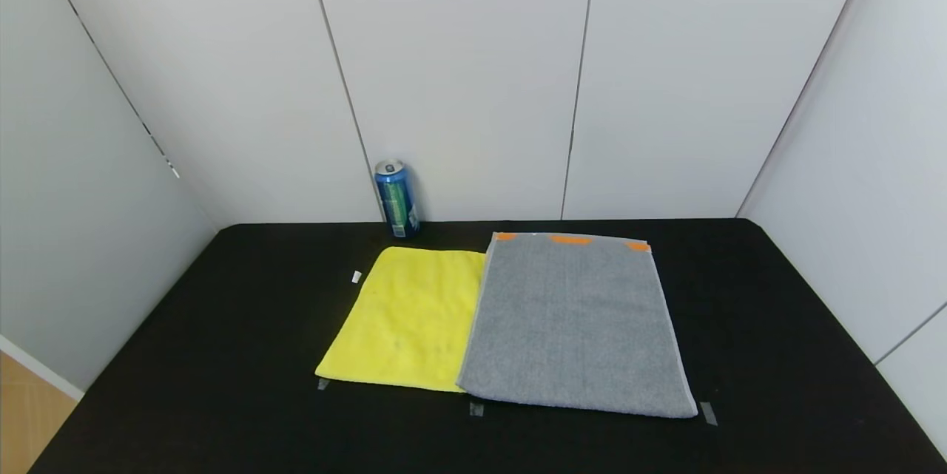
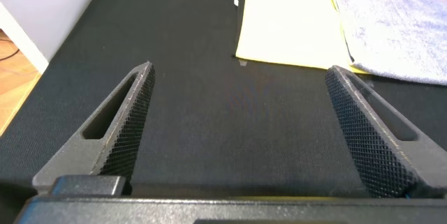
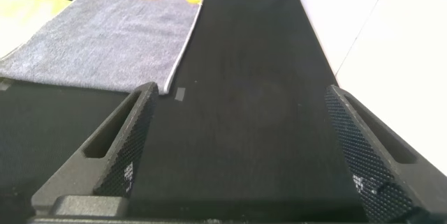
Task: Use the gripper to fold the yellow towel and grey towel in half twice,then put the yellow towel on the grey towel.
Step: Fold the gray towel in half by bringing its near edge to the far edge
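The yellow towel (image 1: pixel 407 319) lies flat on the black table (image 1: pixel 222 356), left of centre. The grey towel (image 1: pixel 573 322), with orange patches on its far edge, lies flat beside it and overlaps its right edge. Neither gripper shows in the head view. My left gripper (image 2: pixel 239 88) is open and empty above bare table, with the yellow towel (image 2: pixel 290 25) and grey towel (image 2: pixel 398 32) farther ahead. My right gripper (image 3: pixel 241 105) is open and empty above bare table, with the grey towel (image 3: pixel 105 39) ahead to one side.
A blue drink can (image 1: pixel 396 198) stands at the table's back edge by the wall, just behind the yellow towel. Small tape marks (image 1: pixel 708 412) sit near the towels' front corners. White walls enclose the table on three sides.
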